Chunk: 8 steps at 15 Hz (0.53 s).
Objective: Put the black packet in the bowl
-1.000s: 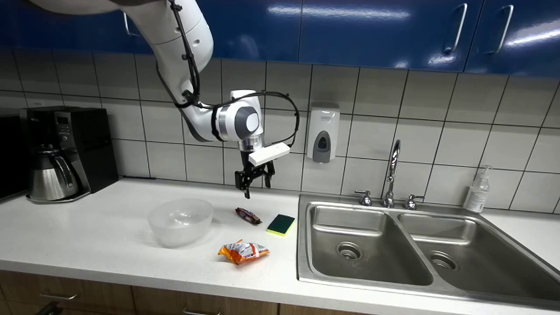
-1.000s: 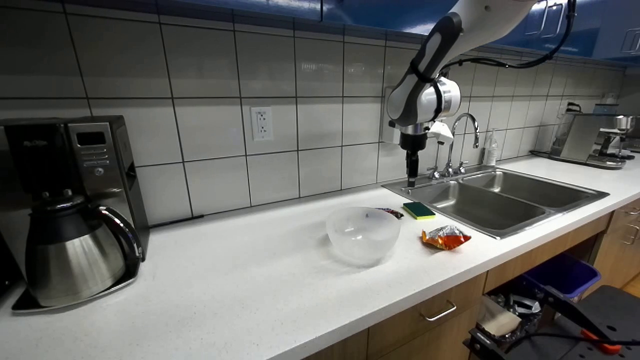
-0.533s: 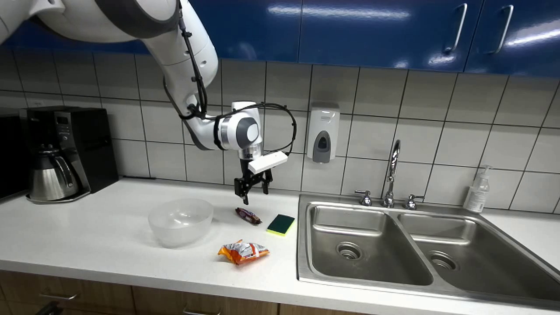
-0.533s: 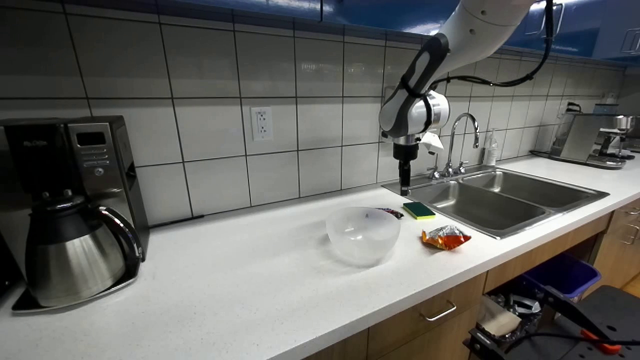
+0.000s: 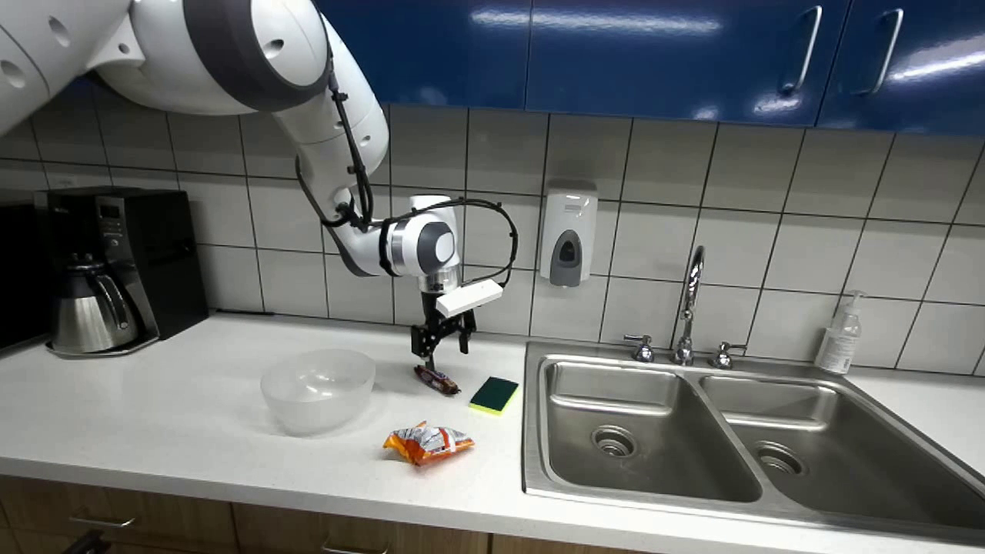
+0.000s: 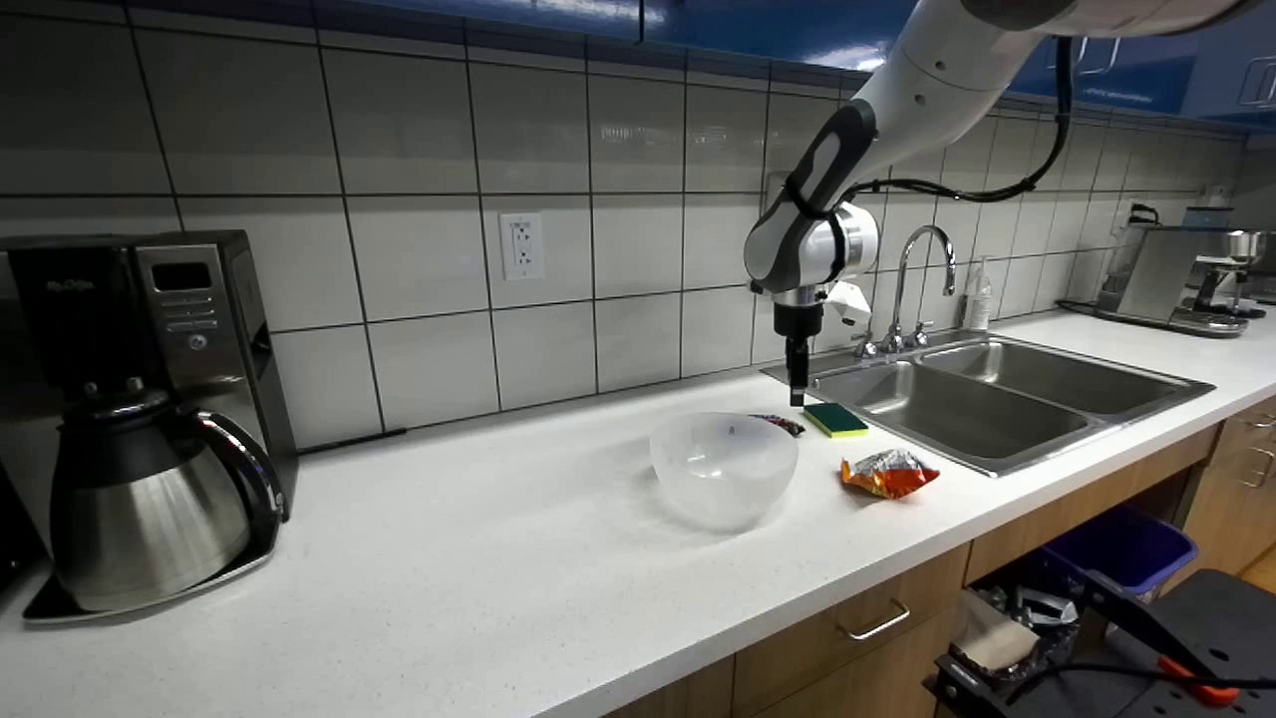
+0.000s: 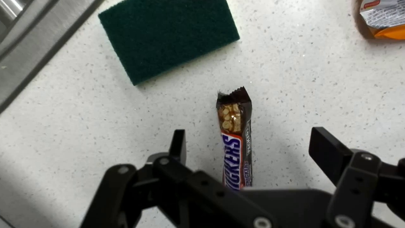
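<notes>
The black packet is a slim dark candy-bar wrapper lying on the counter; it shows in both exterior views [image 5: 439,382] [image 6: 786,425] and in the wrist view [image 7: 233,158]. Its near end is hidden behind the gripper in the wrist view. The translucent whitish bowl [image 5: 312,404] stands beside it on the counter, also in an exterior view [image 6: 720,489], and is out of the wrist view. My gripper [image 5: 447,357] is open and empty, pointing down just above the packet. In the wrist view its fingers [image 7: 246,134] stand apart on either side of the packet, not touching it.
A green and yellow sponge [image 5: 494,394] lies near the packet, beside the steel double sink [image 5: 535,431]. A crinkly orange-red packet [image 5: 428,444] lies nearer the counter's front edge. A coffee maker [image 6: 189,339] stands at the counter's far end. The tiled wall is close behind the arm.
My gripper has come down toward the packet, staying open. The packet, bowl, sponge and orange-red packet have not moved.
</notes>
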Each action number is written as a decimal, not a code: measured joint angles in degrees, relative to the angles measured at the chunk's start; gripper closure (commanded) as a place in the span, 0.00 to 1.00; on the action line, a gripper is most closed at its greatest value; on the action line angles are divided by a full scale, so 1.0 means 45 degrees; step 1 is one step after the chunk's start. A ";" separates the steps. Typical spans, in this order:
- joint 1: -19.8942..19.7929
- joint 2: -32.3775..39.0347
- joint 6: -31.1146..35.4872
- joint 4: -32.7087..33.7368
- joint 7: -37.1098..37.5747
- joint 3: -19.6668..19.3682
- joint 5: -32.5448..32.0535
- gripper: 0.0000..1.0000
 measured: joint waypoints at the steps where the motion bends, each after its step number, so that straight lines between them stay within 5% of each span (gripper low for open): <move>1: 0.0015 0.0139 -0.0115 0.0161 0.0000 0.0008 -0.0006 0.00; 8: 0.0168 0.0978 -0.0724 0.1203 0.0000 0.0023 -0.0102 0.00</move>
